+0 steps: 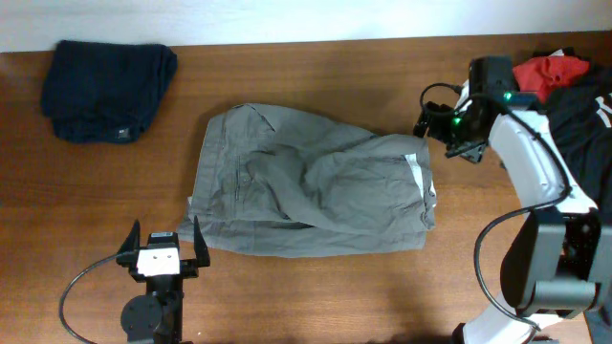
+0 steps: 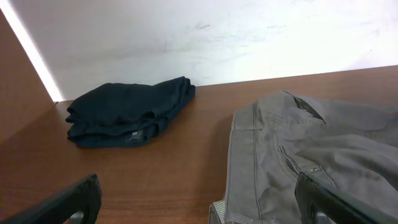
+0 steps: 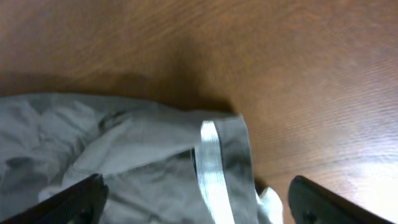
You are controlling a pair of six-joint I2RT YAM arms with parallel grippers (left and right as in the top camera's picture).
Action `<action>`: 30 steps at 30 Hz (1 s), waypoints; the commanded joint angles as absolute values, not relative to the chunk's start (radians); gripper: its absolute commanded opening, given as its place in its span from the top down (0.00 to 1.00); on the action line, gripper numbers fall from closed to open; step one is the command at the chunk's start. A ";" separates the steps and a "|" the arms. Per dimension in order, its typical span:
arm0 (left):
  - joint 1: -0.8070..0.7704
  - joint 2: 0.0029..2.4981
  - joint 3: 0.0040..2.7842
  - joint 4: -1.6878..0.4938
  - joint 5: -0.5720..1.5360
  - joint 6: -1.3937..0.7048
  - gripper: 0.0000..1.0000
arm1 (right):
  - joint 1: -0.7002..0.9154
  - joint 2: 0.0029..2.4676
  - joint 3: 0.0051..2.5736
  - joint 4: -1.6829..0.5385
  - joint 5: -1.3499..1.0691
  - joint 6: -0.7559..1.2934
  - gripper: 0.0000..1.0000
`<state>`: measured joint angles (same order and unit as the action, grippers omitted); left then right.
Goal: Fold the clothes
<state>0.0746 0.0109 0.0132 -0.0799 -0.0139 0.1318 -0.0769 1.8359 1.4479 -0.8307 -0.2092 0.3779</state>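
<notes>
The grey-olive garment point(image 1: 311, 196) is lying in the middle of the bench point(image 1: 335, 296), folded into a wide, wrinkled bundle. Its pocket seams are showing on the left part, and a white strip point(image 3: 211, 168) is standing out at its right edge.

The left fingers point(image 2: 65, 202) are standing wide apart and are holding nothing. They are staying just beside the lower left corner of the garment and pointing across the bench.

The right fingers point(image 3: 68, 200) are also spread apart, hovering close over the right edge of the garment. The cloth is lying below them, not pinched.

A dark navy garment point(image 1: 105, 76) is resting folded in the far left corner, well apart. A red garment point(image 1: 550, 72) and a black garment point(image 1: 583, 115) are lying at the far right.
</notes>
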 commanded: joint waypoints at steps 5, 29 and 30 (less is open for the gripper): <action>0.080 0.005 0.009 -0.084 -0.003 0.144 0.01 | -0.072 1.841 1.296 -0.641 -0.335 0.372 0.20; 0.080 0.005 0.009 -0.084 -0.003 0.144 0.01 | -0.011 1.924 1.233 -0.457 -0.358 0.446 0.46; 0.080 0.005 0.009 -0.084 -0.003 0.144 0.01 | -0.011 1.924 1.233 -0.451 -0.345 0.446 0.49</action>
<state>0.0746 0.0109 0.0132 -0.0799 -0.0139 0.1318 -0.0177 1.9179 1.2415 -0.4641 -0.3706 0.4446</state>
